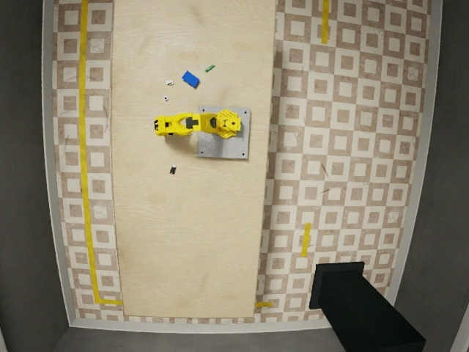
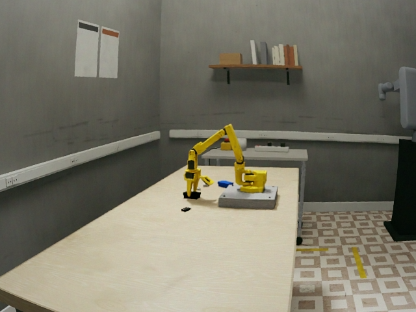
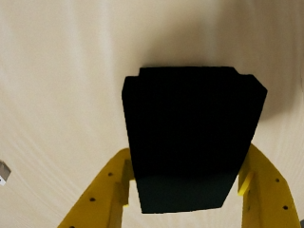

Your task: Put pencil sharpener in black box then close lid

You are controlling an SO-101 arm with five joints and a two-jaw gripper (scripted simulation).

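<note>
My gripper is shut on the black box, with one yellow finger on each side of it. The box is a plain black block and rests on the wooden table; I cannot tell its lid apart from its body. In the side view the gripper points straight down with the box at its tip. From above, the gripper hides the box. A small black and white thing, perhaps the pencil sharpener, lies on the table apart from the gripper, and it also shows in the side view.
A blue block, a green piece and two small white bits lie on the table on the arm's other side. The arm's grey base plate is close behind. A large black cabinet stands on the floor.
</note>
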